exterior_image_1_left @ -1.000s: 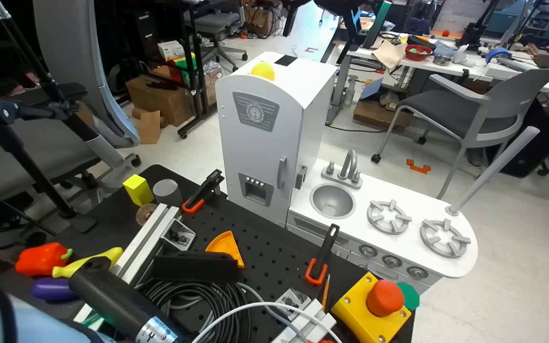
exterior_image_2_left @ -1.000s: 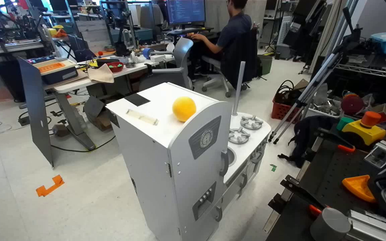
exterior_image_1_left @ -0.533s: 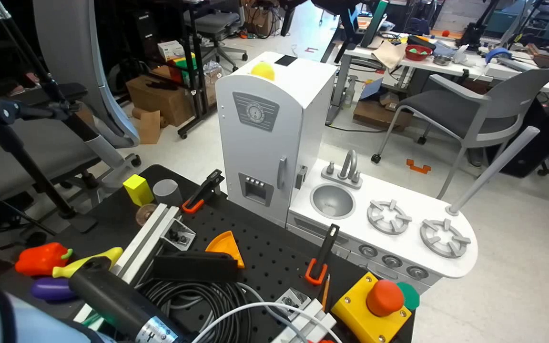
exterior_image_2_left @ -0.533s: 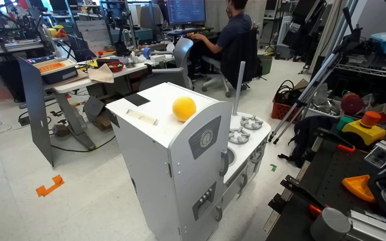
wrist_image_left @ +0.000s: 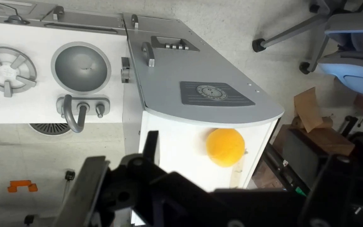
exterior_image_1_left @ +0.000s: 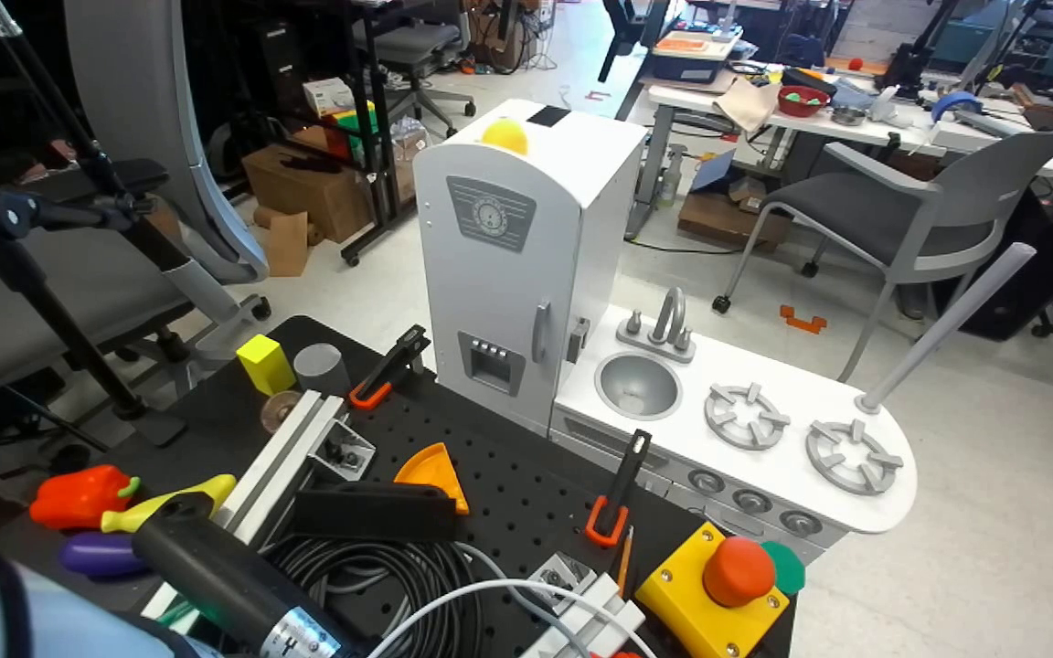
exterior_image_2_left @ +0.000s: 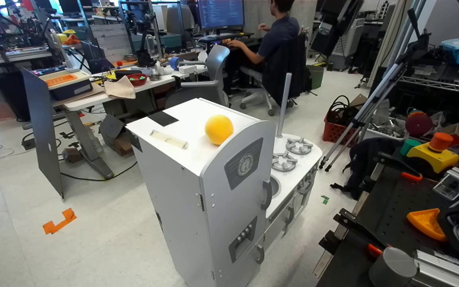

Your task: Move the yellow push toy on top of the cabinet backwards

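Note:
The yellow push toy, a round yellow-orange ball shape point(wrist_image_left: 225, 147), sits on the white cabinet's top just behind its curved front panel. It shows in both exterior views point(exterior_image_1_left: 505, 136) point(exterior_image_2_left: 218, 130). The cabinet point(exterior_image_1_left: 499, 274) stands upright beside the low sink-and-burner counter point(exterior_image_1_left: 718, 393). It also shows in an exterior view point(exterior_image_2_left: 173, 199) and the wrist view point(wrist_image_left: 181, 157). My gripper point(wrist_image_left: 244, 151) is open, its fingers wide apart with the toy seen between them. Nothing is held and I see no contact. In an exterior view, only dark finger parts point(exterior_image_1_left: 558, 46) show at the top edge.
The cabinet's front panel rises as a curved lip beside the toy. A tape strip point(exterior_image_2_left: 169, 139) and black patch point(exterior_image_2_left: 163, 118) lie on its top. A faucet point(exterior_image_1_left: 671, 315) and pole point(exterior_image_1_left: 947, 324) stand on the counter. A black pegboard table point(exterior_image_1_left: 490, 457) with clutter adjoins the front.
The dark gripper parts at the top of an exterior view have shifted left and partly up. A dark part at the upper right of an exterior view has moved left. The toy and cabinet have not moved.

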